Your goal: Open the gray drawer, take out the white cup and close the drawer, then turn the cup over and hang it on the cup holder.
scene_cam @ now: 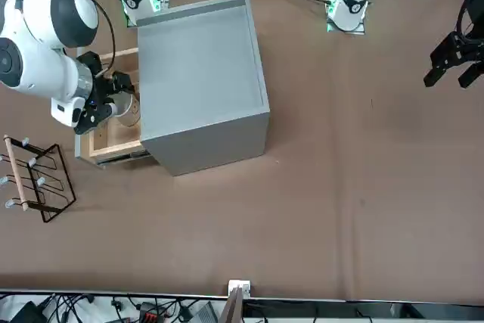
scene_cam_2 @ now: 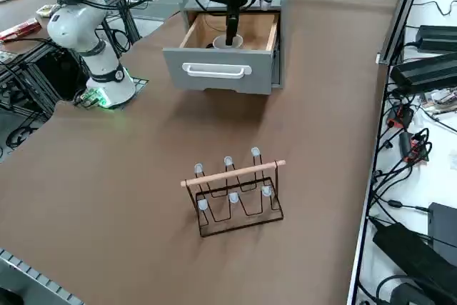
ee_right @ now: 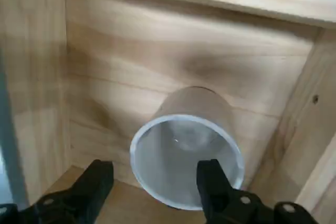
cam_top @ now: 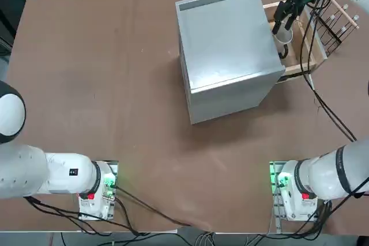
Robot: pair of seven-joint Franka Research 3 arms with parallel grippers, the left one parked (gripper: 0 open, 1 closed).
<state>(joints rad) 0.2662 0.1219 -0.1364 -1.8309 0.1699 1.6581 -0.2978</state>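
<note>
Inside the drawer (ee_right: 105,40), wrist view shows the wide-open end effector (ee_right: 155,174) straddling the cup's (ee_right: 186,161) rim, ungripped.

Cup (ee_right: 189,156) in open drawer (scene_cam_2: 216,73); rack (scene_cam_2: 233,194) before drawer, apart.

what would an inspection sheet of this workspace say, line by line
Surface: brown tabletop, no spill seen
Job's things: gray drawer open, white cup inside; cup holder standing with no cup on it
Clutter: nothing seen on the tabletop
Grippers: right gripper open at the cup, one finger over its mouth
Cables: black cables run along the right arm
Surroundings: equipment and loose wires beyond the table edge
</note>
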